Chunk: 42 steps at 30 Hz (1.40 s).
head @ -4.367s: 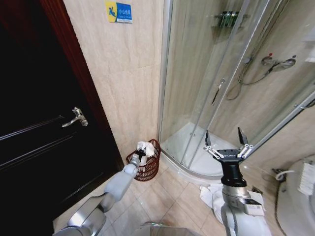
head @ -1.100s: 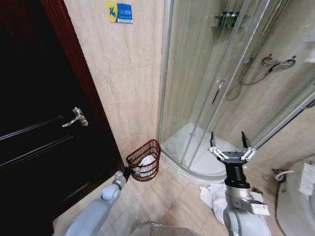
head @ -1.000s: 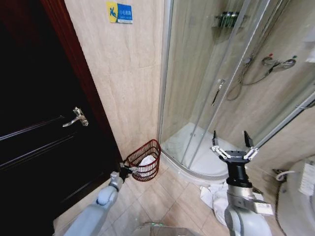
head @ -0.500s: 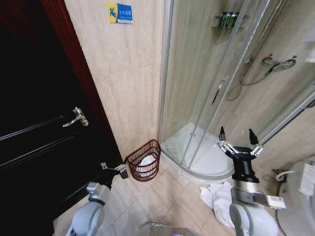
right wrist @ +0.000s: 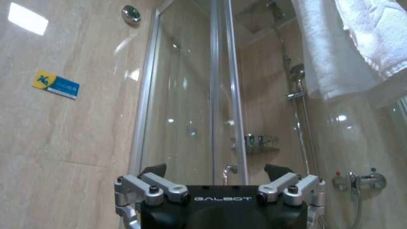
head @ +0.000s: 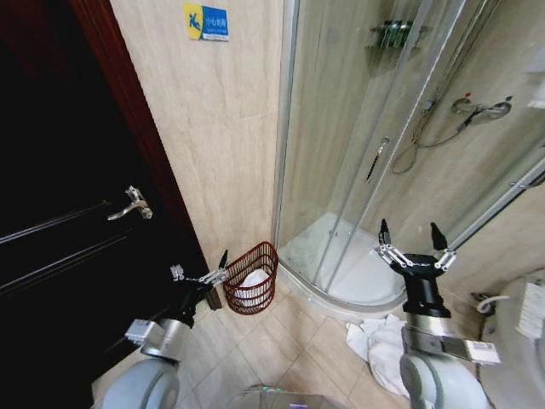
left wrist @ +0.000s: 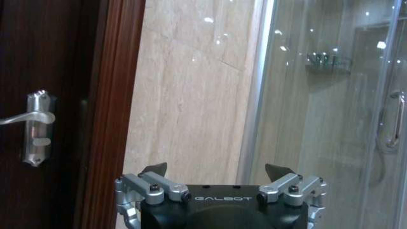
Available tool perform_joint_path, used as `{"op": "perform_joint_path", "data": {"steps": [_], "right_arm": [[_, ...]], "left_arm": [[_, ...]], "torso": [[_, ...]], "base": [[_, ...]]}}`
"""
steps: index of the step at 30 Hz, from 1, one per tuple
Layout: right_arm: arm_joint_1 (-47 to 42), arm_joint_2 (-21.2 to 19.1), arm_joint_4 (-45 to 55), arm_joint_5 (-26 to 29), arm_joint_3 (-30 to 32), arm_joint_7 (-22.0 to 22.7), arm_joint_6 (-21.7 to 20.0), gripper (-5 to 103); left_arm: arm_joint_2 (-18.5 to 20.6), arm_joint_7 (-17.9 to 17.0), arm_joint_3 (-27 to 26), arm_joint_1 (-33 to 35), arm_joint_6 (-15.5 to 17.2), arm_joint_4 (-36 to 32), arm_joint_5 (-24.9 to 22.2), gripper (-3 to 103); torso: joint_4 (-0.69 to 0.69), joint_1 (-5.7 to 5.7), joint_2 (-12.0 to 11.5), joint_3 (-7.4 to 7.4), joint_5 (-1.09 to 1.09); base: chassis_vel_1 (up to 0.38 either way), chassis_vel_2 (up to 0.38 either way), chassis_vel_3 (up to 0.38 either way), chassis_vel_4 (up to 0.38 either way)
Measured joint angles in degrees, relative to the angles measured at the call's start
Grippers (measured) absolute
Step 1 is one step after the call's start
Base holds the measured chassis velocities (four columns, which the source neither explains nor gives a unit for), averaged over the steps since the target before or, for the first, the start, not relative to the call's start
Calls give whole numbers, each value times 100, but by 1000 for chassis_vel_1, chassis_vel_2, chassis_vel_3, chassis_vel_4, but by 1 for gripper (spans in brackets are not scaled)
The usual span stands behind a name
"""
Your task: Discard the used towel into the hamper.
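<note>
Since the left arm has backed well off from where it was a few seconds ago, reaching over the hamper (head: 251, 278) with the towel (head: 253, 279) in its grip, I'd call the drop done: the white towel now lies inside the red-brown basket, which sits on the floor in the corner between the dark door (head: 60, 247) and the shower enclosure (head: 383, 145). The left gripper (head: 200, 271) is now raised just beside the hamper on the door side, fingers spread apart and holding nothing; its wrist camera looks at the wall and door handle (left wrist: 35, 125). The right gripper (head: 412, 243) is held up in front of the shower glass, fingers also wide apart and empty.

Room-wise it's tight. Door frame on one side, curved shower tray edge (head: 336, 300) on the other, hamper wedged between. More white cloth (head: 379, 341) is heaped on the floor tiles near the right arm's base, so I'd guess that's the thing to watch if the base rolls. Open tile in front of the hamper is the only free space.
</note>
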Motion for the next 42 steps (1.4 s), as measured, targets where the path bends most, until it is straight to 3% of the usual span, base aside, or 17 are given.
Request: {"op": "perform_joint_path", "data": {"steps": [27, 34, 39, 42], "right_arm": [[-52, 36, 134, 146, 90, -36, 180, 100], [-216, -119, 285, 933, 1308, -114, 281, 100], [-341, -292, 118, 1487, 1968, -237, 495, 100], [-428, -298, 78, 1535, 2103, -250, 650, 100]], "left_arm": [[-52, 182, 13, 206, -48, 53, 238, 100], [-49, 183, 12, 203, -47, 60, 234, 100], [-48, 182, 13, 201, -46, 62, 232, 100], [-48, 182, 12, 201, -46, 63, 231, 100]], "torso": [[0, 0, 0, 0, -1], [0, 0, 0, 0, -1], [0, 0, 0, 0, -1], [0, 0, 0, 0, 0]], "base": [[0, 0, 0, 0], [0, 0, 0, 0], [0, 0, 0, 0], [0, 0, 0, 0]]}}
